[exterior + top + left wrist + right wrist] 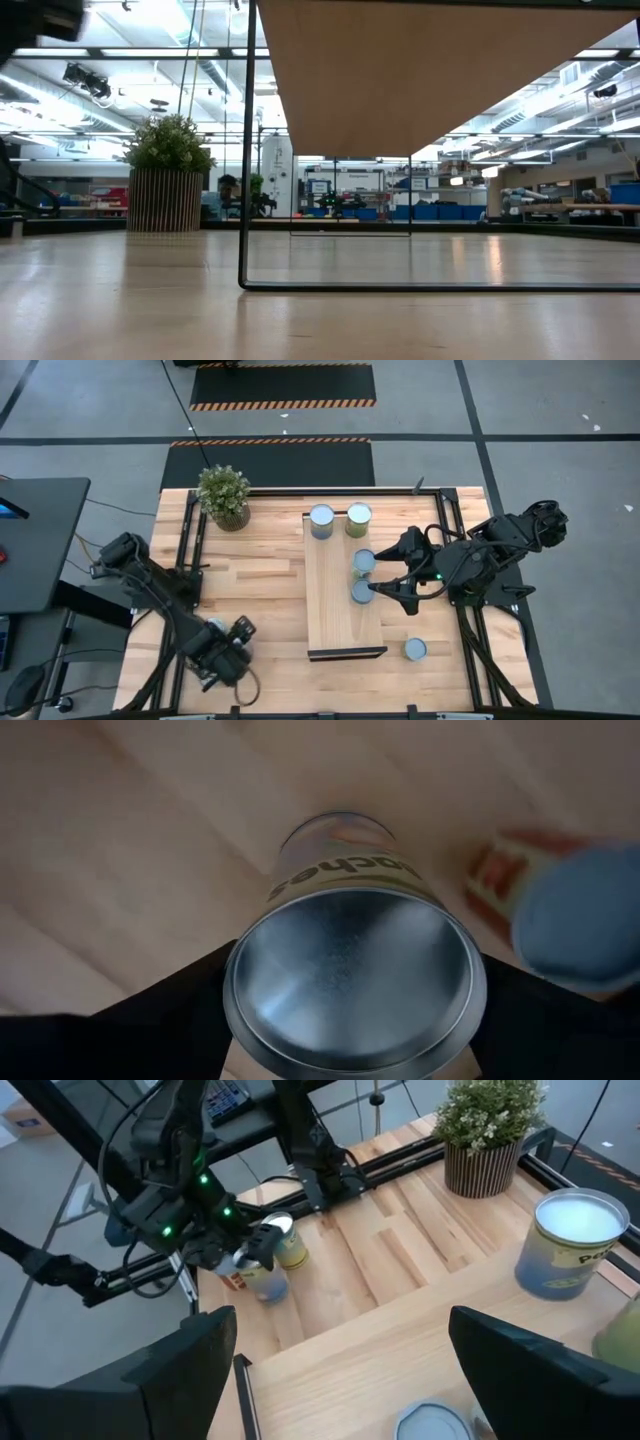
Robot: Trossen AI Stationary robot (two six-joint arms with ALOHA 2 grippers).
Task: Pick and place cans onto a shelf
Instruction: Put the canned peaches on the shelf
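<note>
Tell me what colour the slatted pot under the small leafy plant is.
Light tan wood with darker vertical slats, clearest in the low view.

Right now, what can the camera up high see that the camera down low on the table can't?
Only the high view shows the cans: four on top of the shelf, one can on the table beside it and at least one more by the left gripper. It also shows both arms: the right gripper open by the shelf's cans, the left gripper near the table's front-left corner. Only the low view shows the shelf's underside, its thin dark legs and the room behind. Both show the potted plant and the wooden table.
</note>
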